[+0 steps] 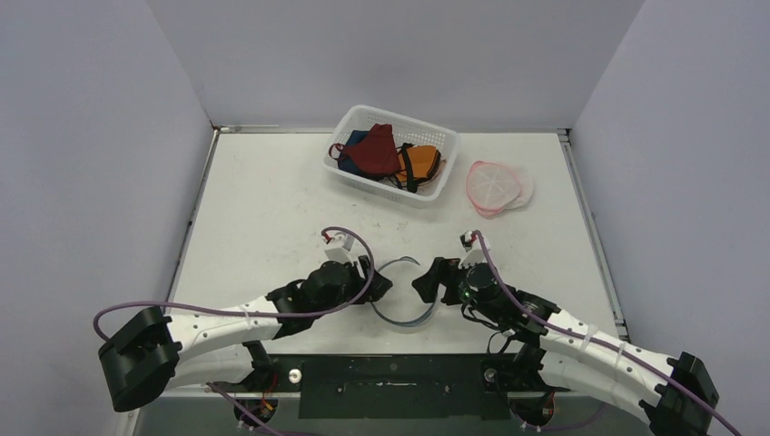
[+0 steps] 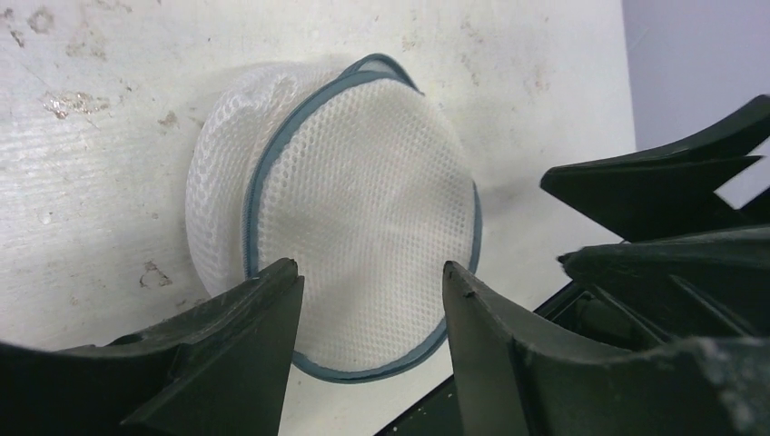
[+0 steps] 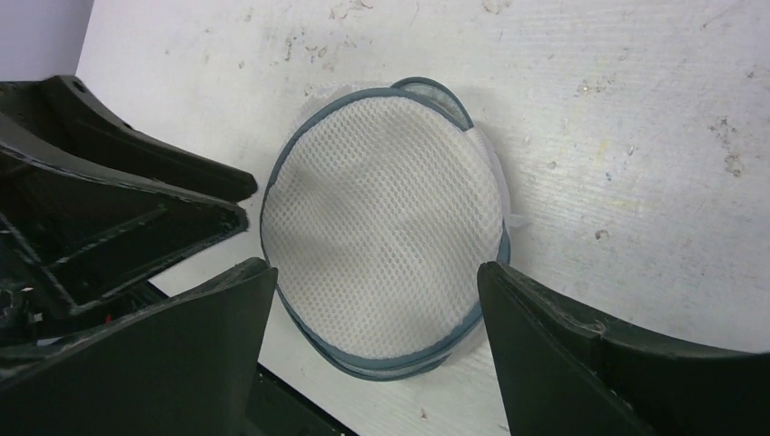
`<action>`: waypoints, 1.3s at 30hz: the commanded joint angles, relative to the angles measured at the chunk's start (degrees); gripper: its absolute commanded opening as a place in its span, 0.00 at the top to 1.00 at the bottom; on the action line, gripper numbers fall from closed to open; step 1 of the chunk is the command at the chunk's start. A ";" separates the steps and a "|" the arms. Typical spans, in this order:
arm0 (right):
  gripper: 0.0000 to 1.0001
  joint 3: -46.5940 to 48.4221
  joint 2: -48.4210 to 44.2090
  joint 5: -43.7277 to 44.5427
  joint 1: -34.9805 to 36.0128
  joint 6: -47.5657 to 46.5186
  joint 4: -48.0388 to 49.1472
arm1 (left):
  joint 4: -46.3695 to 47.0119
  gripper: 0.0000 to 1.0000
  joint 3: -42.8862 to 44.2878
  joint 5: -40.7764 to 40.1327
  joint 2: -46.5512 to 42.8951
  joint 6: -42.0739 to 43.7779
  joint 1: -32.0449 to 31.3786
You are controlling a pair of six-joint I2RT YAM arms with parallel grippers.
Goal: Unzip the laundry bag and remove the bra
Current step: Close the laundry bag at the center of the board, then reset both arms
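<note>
Now the bag (image 1: 404,292), a round white mesh pouch with grey-blue trim, lies on the table (image 1: 263,209) directly between the two grippers, which face each other across it. The left gripper (image 2: 368,272) has its jaws standing apart, not clamped on anything. From its wrist camera the bag sits just ahead of the fingertips, its near rim showing in the gap between them. The right gripper (image 3: 372,268) is spread wider, holding nothing, with the bag's lower edge framed between its fingers (image 3: 536,309). Each gripper's black fingers show at the edge of the other's wrist view, just beside the bag. The trim runs around the face that shows, except for a gap at the upper right. Whether a bra is inside cannot be told through the mesh. Well beyond both grippers, towards the far wall, stands a white basket (image 1: 427,193) of coloured bras (image 1: 377,150). A pink-rimmed pouch (image 1: 495,186) lies just to the right of it.
</note>
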 commanded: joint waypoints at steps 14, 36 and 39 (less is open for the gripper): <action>0.07 -8.35 9.42 -6.71 -2.78 10.80 10.81 | -14.28 0.41 -6.28 -6.68 -24.61 -3.77 -0.27; 0.65 -13.24 9.02 -1.62 -12.62 12.81 14.67 | -17.40 0.39 -8.49 -7.85 -29.65 -4.95 -0.15; 0.69 -12.76 8.45 -1.57 -15.64 11.60 14.36 | -17.96 0.39 -8.72 -8.01 -30.33 -5.16 -0.19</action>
